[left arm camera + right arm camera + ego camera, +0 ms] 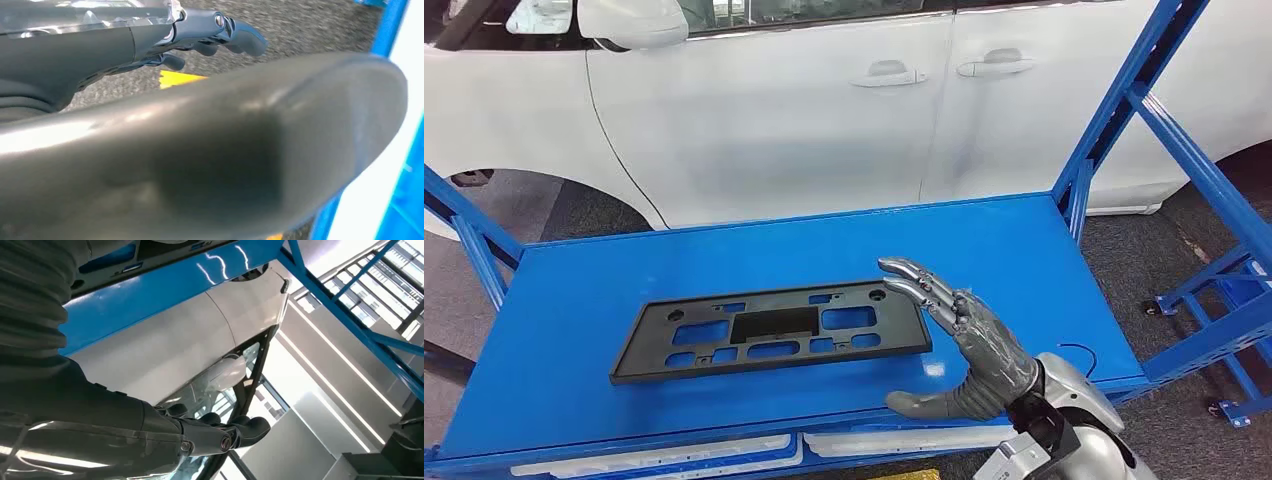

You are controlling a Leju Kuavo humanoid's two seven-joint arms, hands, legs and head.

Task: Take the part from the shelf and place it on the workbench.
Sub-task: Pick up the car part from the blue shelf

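In the head view, the black part [772,331] lies flat on the blue surface [574,300], near its middle. The right hand [957,340] is just beside the right end of the part, with straight fingers close together and the thumb held away from them; it holds nothing. Its fingertips are close to the upper right corner of the part, but I cannot tell if they touch it. Behind the surface stands a white car [804,110].

The right wrist view shows the same car [165,345] from below, and the blue edge [165,287] of the surface. The left wrist view shows the left hand [210,35] over a grey floor [310,25], with the fingers stretched out, only slightly bent, and nothing in them.
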